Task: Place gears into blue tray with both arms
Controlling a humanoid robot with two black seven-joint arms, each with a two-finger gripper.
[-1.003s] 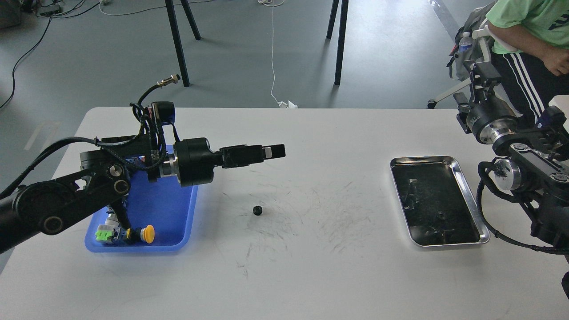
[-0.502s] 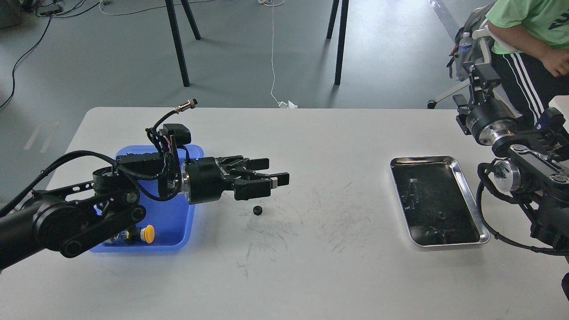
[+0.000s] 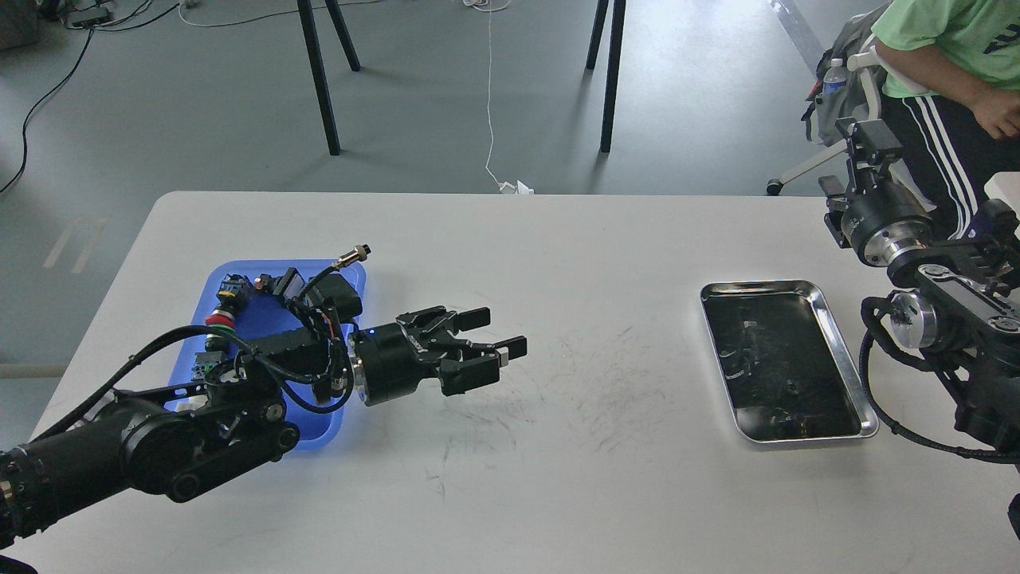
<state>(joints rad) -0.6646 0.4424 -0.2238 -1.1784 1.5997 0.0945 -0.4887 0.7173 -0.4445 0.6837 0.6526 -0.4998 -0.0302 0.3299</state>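
My left gripper (image 3: 496,333) is open and lies low over the white table, just right of the blue tray (image 3: 263,317). Its two fingers point right with a wide gap between them. No gears show on the open table, and the lower finger (image 3: 472,376) covers part of the surface. The blue tray sits at the left under my left arm, with colourful push-button switches (image 3: 221,319) along its left side. My right gripper (image 3: 867,151) is raised at the far right edge, seen from the side, and its fingers cannot be told apart.
A shiny steel tray (image 3: 846,351) with a dark bottom lies at the right; whether it holds anything can't be told. A person in a green shirt (image 3: 956,32) sits beyond the table's right corner. Chair legs stand on the floor behind.
My left arm has dropped toward the table and the gripper has turned. The small black gear seen on the table before is now hidden under its fingers. The right arm barely moved.
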